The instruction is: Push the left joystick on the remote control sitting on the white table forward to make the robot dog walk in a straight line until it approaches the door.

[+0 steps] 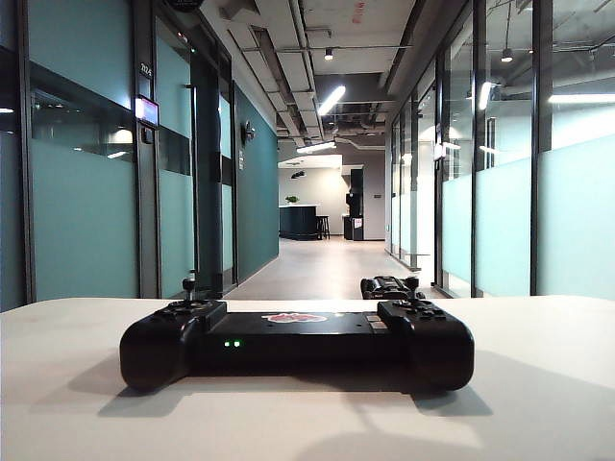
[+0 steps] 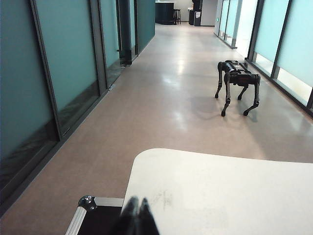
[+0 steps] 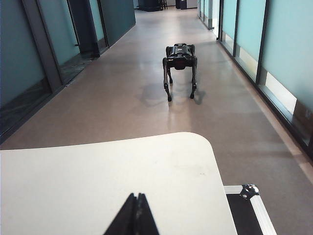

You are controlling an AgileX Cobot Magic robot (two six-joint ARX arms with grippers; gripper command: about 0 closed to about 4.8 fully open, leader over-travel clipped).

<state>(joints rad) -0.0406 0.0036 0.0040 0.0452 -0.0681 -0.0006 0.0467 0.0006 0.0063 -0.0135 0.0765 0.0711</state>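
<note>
The black remote control (image 1: 298, 341) lies on the white table (image 1: 538, 394), two green lights lit on its front. Its left joystick (image 1: 189, 286) stands upright and untouched. The robot dog (image 1: 384, 286) stands on the corridor floor beyond the table, partly hidden behind the controller. It shows whole as the dog (image 2: 238, 78) in the left wrist view and the dog (image 3: 180, 61) in the right wrist view. My left gripper (image 2: 137, 201) is shut and empty above the table's corner. My right gripper (image 3: 136, 197) is shut and empty over the table (image 3: 98, 171). Neither gripper appears in the exterior view.
A long corridor with teal glass walls runs ahead, with a dark door frame (image 1: 207, 173) on its left side. Black cases with aluminium edges sit beside the table: one case (image 2: 90, 215) by the left arm, another case (image 3: 249, 205) by the right. A second joystick (image 1: 412, 285) stands on the controller's right.
</note>
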